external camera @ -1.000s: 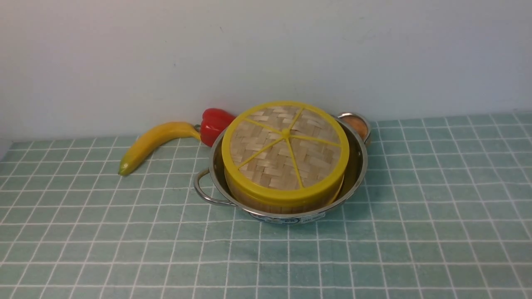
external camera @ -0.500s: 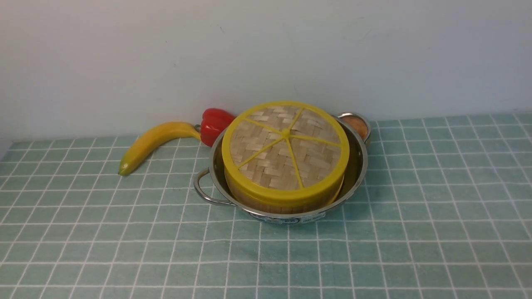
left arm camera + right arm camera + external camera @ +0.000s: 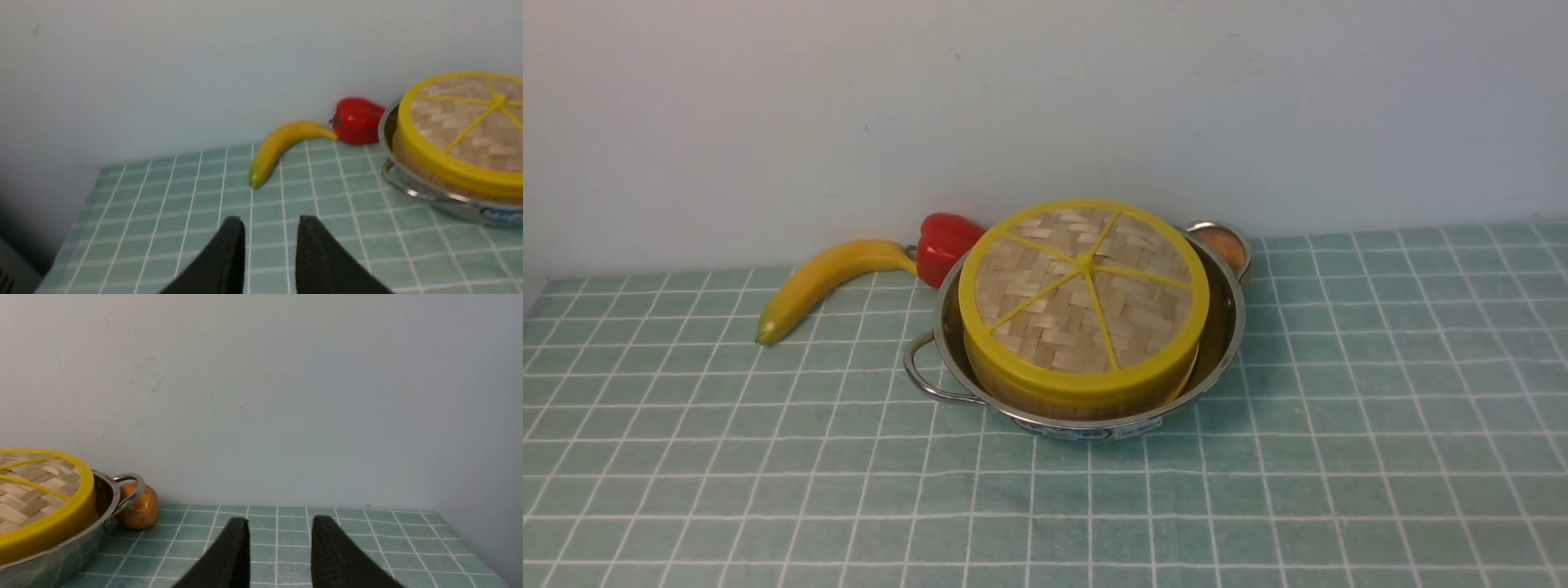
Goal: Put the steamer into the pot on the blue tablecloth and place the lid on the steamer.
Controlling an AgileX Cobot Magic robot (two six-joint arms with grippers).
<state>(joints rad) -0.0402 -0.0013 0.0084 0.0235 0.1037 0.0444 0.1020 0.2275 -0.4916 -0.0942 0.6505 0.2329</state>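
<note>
The shiny steel pot [image 3: 1227,327] stands on the blue tablecloth [image 3: 768,457] near the back wall. Inside it sits the bamboo steamer [image 3: 1086,405], and the woven lid [image 3: 1083,286] with its yellow rim and spokes lies flat on top. No arm shows in the front view. In the left wrist view my left gripper [image 3: 271,222] hovers over the cloth, well short of the pot [image 3: 429,200], open with nothing between its fingers. My right gripper [image 3: 280,522] is likewise open and empty over the cloth, off to the side of the pot [image 3: 73,547] and lid [image 3: 36,498].
A yellow banana [image 3: 825,273] and a red pepper [image 3: 943,241] lie by the wall at the pot's left. An orange fruit [image 3: 1225,247] rests behind the pot's far handle. The wall closes off the back; the cloth's right edge [image 3: 470,547] shows in the right wrist view.
</note>
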